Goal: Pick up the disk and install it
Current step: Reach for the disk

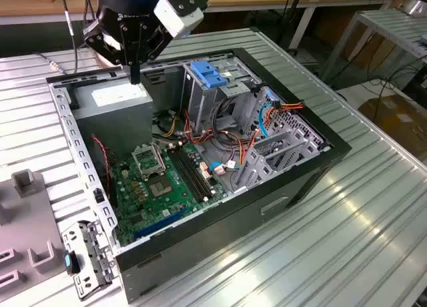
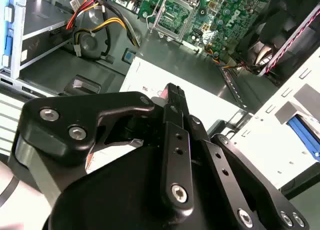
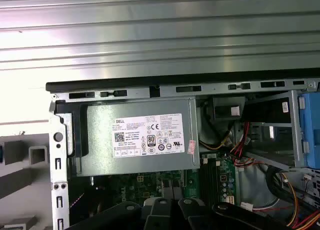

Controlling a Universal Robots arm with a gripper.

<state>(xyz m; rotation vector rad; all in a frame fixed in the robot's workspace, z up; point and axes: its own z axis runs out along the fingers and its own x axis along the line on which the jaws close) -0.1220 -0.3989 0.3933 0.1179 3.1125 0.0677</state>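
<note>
The arm (image 1: 133,17) enters from the top of the exterior view with its wrist turned straight down. The gripper (image 1: 135,80) hangs upright over the back corner of the open computer case (image 1: 333,147), on the exterior view's left. Its fingers (image 2: 172,97) are pressed together into one narrow dark blade with nothing between them. In the second wrist view the tips stand over the white sticker (image 2: 205,102) of the grey power supply (image 1: 117,100). They are close above its top face, but whether they touch it cannot be told. In the first wrist view the black linkage of the gripper runs along the edge of the picture, below the power supply and its sticker. The metal drive cage (image 1: 200,97), topped by its blue latch (image 1: 210,73), stands just beside the power supply toward the exterior view's right, apart from the fingers. The green motherboard (image 1: 160,180) lies on the case floor nearer the camera. Where the disk lies relative to the fingers cannot be told, and the fingers hold no part of it. The case rests on a ribbed metal table (image 1: 360,240).
</note>
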